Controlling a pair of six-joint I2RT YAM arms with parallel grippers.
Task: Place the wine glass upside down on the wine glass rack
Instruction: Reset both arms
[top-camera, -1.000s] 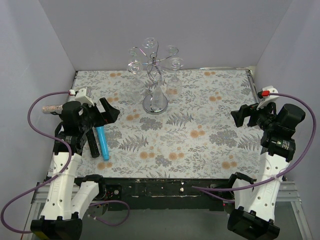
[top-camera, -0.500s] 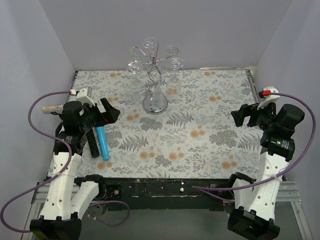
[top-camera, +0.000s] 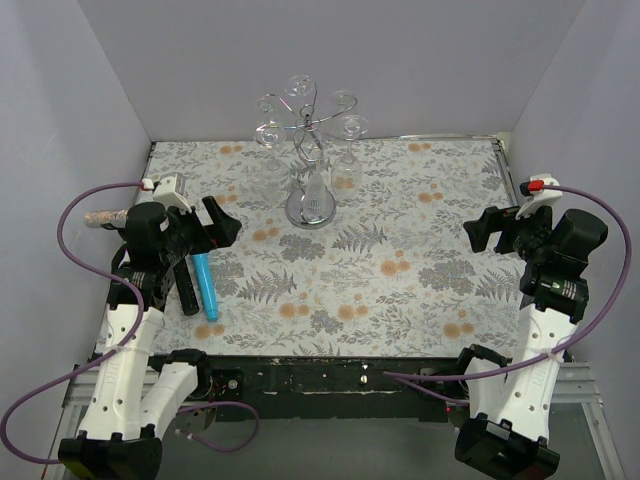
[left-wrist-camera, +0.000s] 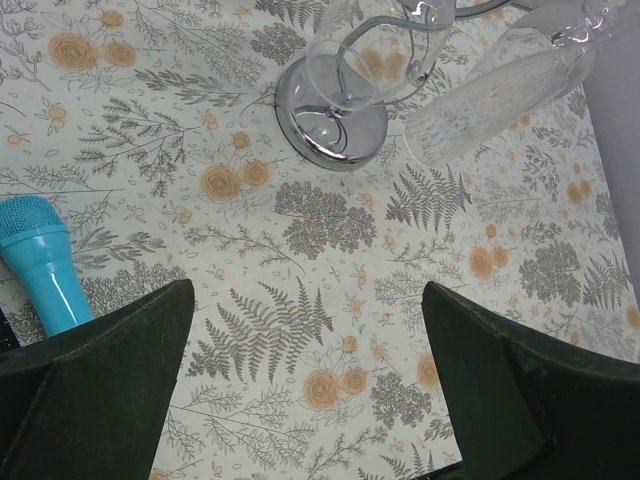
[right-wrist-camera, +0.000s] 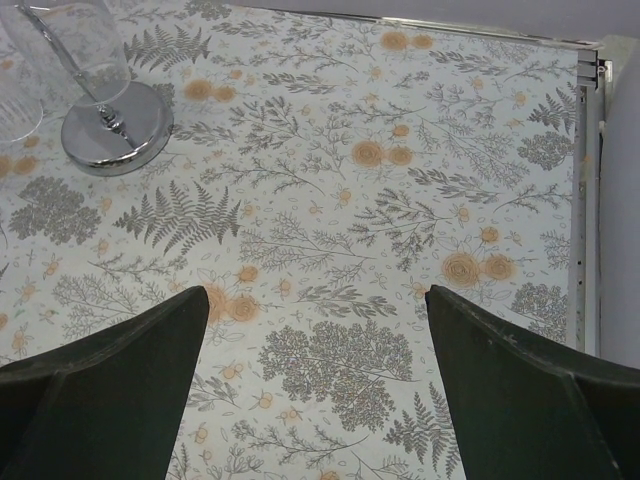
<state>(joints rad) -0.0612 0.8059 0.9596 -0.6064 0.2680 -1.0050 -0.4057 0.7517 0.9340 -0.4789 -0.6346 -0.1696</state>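
Observation:
The wine glass rack stands at the back middle of the table, its round mirrored base on the floral cloth. Clear wine glasses hang bowl-down from its curled arms: one on the left, one in the centre, one on the right. The left wrist view shows the base and two glass bowls; the right wrist view shows the base and a bowl. My left gripper and right gripper are open and hold nothing, both well away from the rack.
A light blue cylinder and a black bar lie on the cloth just below my left gripper. Grey walls close the table in on three sides. A metal edge strip runs along the right side.

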